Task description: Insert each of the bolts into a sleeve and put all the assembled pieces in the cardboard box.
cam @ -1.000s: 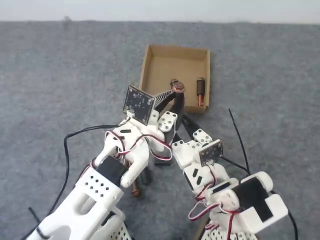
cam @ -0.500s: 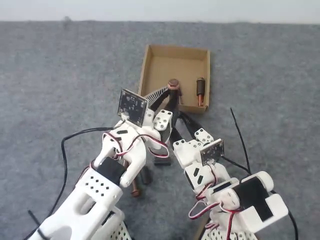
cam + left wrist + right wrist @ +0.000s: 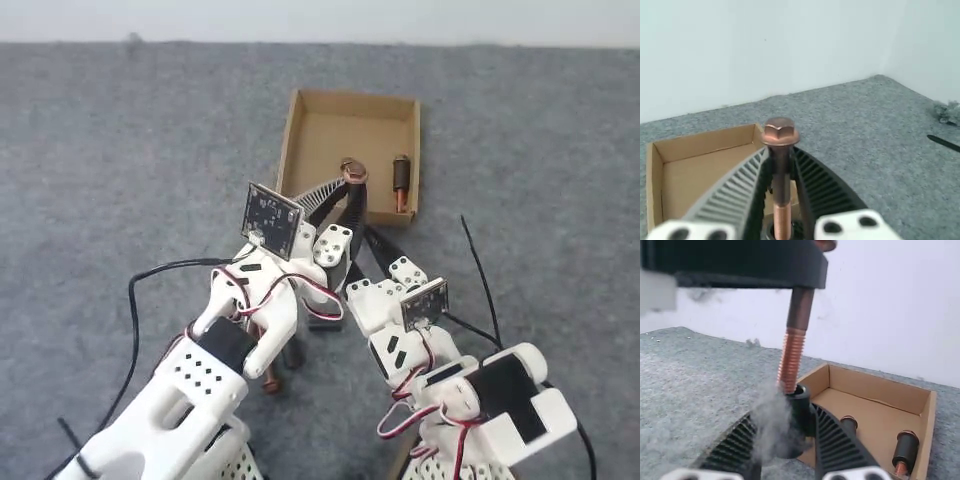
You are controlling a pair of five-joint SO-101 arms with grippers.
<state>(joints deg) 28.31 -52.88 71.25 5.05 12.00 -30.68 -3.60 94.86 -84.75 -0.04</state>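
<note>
Grey, carpet-like surface (image 3: 120,150) backed by a pale wall, with the cardboard box (image 3: 290,140) open at its far middle. The left arm (image 3: 250,310) and right arm (image 3: 400,335) meet just in front of the box's near wall.

**Grasp.** The left jaws are closed on the bolt (image 3: 780,165), gripping its shank just under the hexagonal head, so that it hangs head up and thread down. The right jaws are closed round the dark sleeve (image 3: 801,402), held mouth upward directly beneath. In the right wrist view the threaded tip stands at the sleeve's mouth, entering at a slight tilt. How deep it sits cannot be told.

**Change.** Half a second ago the left arm had shifted slightly to the left, with the bolt head shifted to match. It has now come back to nearly the pose of one second ago. The right arm has kept its place throughout. This reads as a small aligning correction rather than progress. The bolt has probably not yet been driven home, and this pair is not ready for the box.

**Containers.** The box holds two assembled pieces, one (image 3: 905,445) along a side wall and one (image 3: 848,424) nearer the middle. What appears to be a further bolt (image 3: 269,379) lies on the surface under the left arm, so more work probably remains.
</note>
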